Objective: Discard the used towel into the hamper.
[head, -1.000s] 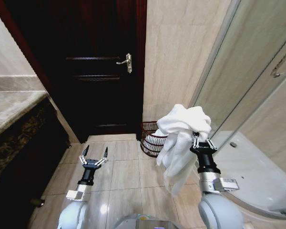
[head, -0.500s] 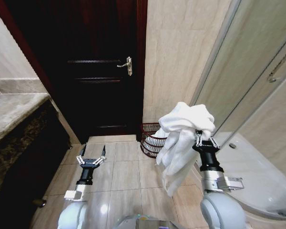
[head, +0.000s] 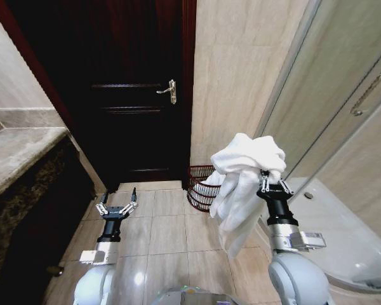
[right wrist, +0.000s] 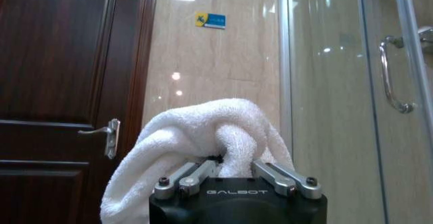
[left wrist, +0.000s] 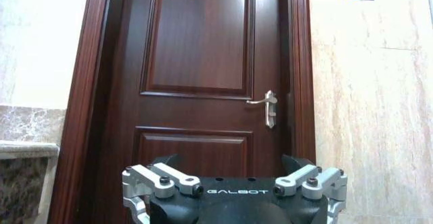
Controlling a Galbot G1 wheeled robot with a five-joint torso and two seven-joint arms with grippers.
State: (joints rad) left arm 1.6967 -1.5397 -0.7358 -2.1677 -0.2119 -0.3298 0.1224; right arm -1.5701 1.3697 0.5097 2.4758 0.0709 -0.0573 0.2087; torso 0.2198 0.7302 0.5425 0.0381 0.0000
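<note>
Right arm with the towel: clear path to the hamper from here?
Probably yes. The right claw is shut on the towel, and the hamper stands by the wall just ahead with only bare floor tiles between. The hanging towel hides part of its rim.

In the head view the door [head: 136,95] fills the upper centre, with the counter [head: 19,152] at the left edge and the shower enclosure [head: 343,127] on the right. The hamper [head: 200,189] sits at centre on the floor [head: 171,235], just right of the door, partly behind the towel [head: 244,178].
</note>
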